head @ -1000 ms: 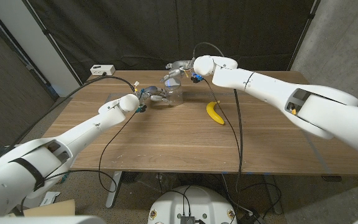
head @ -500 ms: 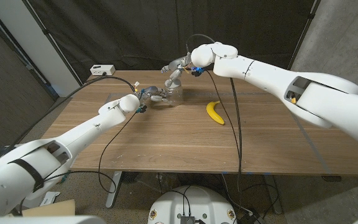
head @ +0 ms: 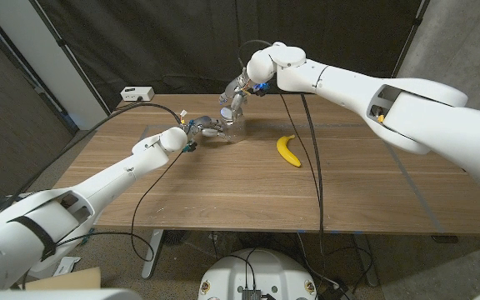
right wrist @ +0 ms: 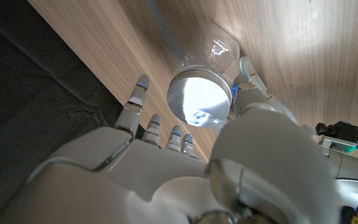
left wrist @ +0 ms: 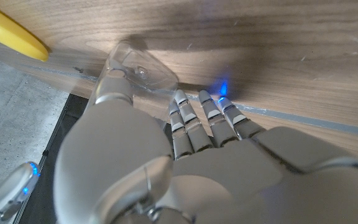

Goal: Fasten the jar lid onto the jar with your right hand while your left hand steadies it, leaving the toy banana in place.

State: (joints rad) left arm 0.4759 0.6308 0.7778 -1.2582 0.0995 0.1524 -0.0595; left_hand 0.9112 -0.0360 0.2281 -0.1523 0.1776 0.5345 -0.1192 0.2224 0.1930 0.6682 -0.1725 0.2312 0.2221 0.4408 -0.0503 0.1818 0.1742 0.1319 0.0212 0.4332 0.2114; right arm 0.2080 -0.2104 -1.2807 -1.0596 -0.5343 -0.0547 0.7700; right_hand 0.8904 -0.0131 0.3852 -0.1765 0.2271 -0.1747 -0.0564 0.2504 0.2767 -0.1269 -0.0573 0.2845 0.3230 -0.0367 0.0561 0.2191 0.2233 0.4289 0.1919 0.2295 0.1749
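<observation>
**Both hands at the jar, far side of the table**

I see the clear jar (head: 231, 127) standing upright on the wooden table (head: 223, 192), toward its far edge. The jar lid (right wrist: 199, 99) sits on top of the jar; it looks white and round in my right wrist view. I cannot tell if it is screwed tight.

My left hand (head: 205, 127) is just beside the jar, and its fingers (left wrist: 191, 121) reach out to the jar's side. They seem to touch it, with the thumb on one side.

My right hand (head: 237, 97) hangs over the jar from above. Its fingers (right wrist: 143, 99) are spread around the lid. I cannot tell if they grip it.

The toy banana (head: 287, 150) lies on the table near the jar, on my right-arm side, apart from both hands.

Past the jar, at the table's far corner, is a small white box (head: 137, 93) with a cable. Behind the table hangs a dark curtain (head: 182, 42). A grey wall (head: 465, 58) stands on the right.
</observation>
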